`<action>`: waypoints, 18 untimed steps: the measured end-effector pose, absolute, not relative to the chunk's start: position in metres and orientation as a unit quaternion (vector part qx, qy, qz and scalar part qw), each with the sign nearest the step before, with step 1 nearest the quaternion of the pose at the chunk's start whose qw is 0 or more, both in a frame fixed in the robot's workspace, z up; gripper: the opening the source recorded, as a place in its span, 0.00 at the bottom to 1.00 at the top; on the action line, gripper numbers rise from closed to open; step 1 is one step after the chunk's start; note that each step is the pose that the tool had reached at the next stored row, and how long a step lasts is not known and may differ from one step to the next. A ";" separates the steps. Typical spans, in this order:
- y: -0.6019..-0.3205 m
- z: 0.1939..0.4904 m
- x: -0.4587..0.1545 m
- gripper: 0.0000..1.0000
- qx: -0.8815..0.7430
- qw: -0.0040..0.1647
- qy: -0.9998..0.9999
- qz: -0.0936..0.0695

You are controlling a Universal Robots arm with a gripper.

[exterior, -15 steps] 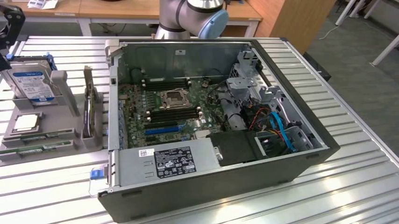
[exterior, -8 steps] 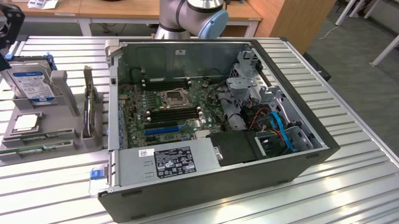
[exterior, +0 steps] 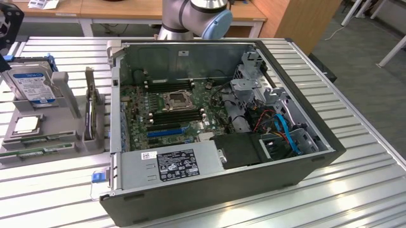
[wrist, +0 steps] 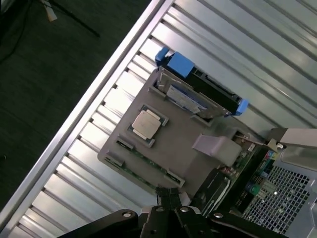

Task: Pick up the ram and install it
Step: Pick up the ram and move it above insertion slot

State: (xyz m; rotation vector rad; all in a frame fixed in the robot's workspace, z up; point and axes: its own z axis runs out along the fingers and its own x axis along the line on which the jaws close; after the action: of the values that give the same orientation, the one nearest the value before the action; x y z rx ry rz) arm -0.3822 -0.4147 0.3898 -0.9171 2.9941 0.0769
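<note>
First, in the exterior view, the arm's grey-and-blue joint (exterior: 204,13) stood behind the open computer case (exterior: 254,190), which sat on the slatted metal tabletop (exterior: 362,194). On the exterior view's left, a grey holder (exterior: 54,124) carried a hard drive (exterior: 32,85), and the ram (exterior: 44,139) lay flat along its near edge. In the wrist view, the tool (wrist: 168,193) pointed down over that holder's edge, fingers pressed together and empty, near the ram (wrist: 148,162). A processor (wrist: 145,124) rested on the holder, and dark floor (wrist: 39,89) lay beyond the tabletop.
</note>
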 end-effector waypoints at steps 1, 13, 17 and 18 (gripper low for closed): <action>-0.415 0.390 -0.382 0.10 -0.299 0.004 0.954 0.025; -0.415 0.389 -0.382 0.10 -0.375 0.003 0.927 0.025; -0.415 0.389 -0.382 0.10 -0.405 0.002 0.914 0.025; -0.415 0.389 -0.382 0.10 -0.412 0.002 0.911 0.025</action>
State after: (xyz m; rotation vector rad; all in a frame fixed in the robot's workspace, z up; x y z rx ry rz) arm -0.3822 -0.4147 0.3893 -1.2924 2.8591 0.0782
